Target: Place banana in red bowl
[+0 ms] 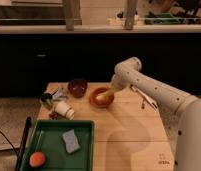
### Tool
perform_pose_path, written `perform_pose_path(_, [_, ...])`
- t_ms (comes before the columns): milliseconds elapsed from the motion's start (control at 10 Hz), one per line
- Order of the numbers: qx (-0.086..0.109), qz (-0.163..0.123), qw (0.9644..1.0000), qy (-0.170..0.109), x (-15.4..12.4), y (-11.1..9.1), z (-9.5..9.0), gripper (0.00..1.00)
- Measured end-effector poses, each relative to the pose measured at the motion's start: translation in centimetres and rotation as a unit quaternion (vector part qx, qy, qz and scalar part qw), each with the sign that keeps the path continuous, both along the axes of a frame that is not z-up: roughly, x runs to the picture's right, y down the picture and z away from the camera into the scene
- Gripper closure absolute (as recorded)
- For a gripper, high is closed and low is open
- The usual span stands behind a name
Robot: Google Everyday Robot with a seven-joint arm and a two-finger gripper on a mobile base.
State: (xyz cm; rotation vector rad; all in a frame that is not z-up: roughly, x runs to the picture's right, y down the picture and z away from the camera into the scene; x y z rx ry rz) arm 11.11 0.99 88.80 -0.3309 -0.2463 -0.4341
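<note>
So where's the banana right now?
In the camera view the banana is at the gripper, over the red bowl near the table's back middle, just right of the maroon bowl.
</note>
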Motion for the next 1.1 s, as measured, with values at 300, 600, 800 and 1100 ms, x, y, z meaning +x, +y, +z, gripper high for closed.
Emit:
perform_pose_path(300, [0.007,0.006,0.9999,-0.007,-0.8,0.1,-0.1,0.2])
perform_pose_path(600, [0.01,0.009,0.9999,-0.008,-0.9,0.2,0.0,0.2])
perform_pose_path(800, [0.011,0.005,0.9999,-0.012,-1.5,0.2,0.0,0.2])
perform_pose_path(1100, [0.016,0.003,0.9997,-0.019,-1.9,-0.2,-0.2,0.2])
